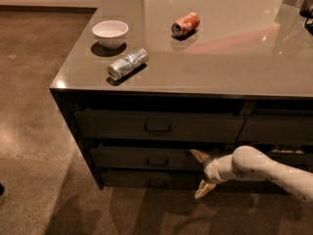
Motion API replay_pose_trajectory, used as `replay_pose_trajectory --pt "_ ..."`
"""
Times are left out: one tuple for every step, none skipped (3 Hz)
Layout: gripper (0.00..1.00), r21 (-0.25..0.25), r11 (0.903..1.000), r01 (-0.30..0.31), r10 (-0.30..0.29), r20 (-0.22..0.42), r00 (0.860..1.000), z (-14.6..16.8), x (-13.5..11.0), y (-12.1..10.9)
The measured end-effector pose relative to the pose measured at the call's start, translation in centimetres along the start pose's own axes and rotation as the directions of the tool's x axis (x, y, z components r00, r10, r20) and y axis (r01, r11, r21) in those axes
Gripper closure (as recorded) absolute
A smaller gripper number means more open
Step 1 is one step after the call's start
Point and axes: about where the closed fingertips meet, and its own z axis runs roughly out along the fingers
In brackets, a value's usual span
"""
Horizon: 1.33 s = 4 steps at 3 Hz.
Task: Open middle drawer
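Tool (200, 173), fingers (198, 155) spread apart, at middle drawer (142, 158) (second of three), white bowl (110, 32) and silver can (127, 63) on counter (220, 58)

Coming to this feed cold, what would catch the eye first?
First, the pale arm reaching in from the right, its gripper open in front of the middle drawer, just right of the handle. Next, on the counter above, a white bowl near the left edge, with a silver can and an orange can lying on their sides.
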Motion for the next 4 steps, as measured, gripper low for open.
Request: replay_pose_trajectory --pt "0.00 -0.001 0.9949 0.101 -0.101 -0.110 0.989 1.3 1.0 -0.6" --pt "0.00 0.022 0.9889 0.147 -0.141 -0.176 0.974 1.3 3.4 -2.1" --pt "0.00 0.021 0.9865 0.162 -0.155 -0.202 0.967 1.7 5.2 -4.0" --pt "0.10 -0.002 0.9899 0.142 -0.139 -0.208 0.968 2.4 6.4 -5.0"
